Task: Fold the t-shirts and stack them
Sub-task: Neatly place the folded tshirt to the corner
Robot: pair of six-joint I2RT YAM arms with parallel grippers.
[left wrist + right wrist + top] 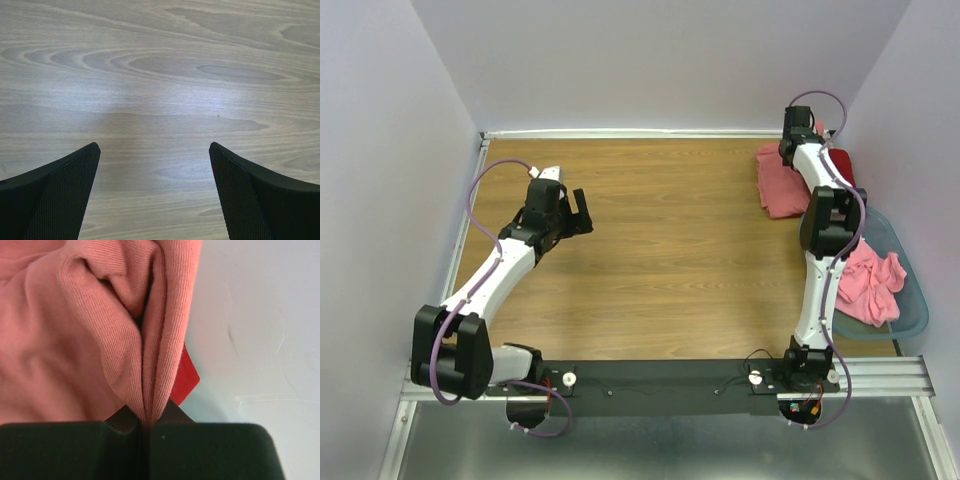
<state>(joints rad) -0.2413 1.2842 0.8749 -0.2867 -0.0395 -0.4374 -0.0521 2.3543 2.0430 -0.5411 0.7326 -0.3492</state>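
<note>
Our right gripper (145, 426) is pinching a fold of a pink tee (75, 340) heaped at the table's (670, 250) far right corner, with a red tee (186, 377) showing just behind. Our left gripper (154, 150) hangs spread wide left of centre. We should lay the pink tee down in that far right corner and let go.

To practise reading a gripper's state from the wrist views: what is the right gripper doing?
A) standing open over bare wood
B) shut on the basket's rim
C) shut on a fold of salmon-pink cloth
C: the right gripper has its fingers together, with a fold of the salmon-pink t-shirt pinched between them; the left gripper is the open one, over the table.
</note>
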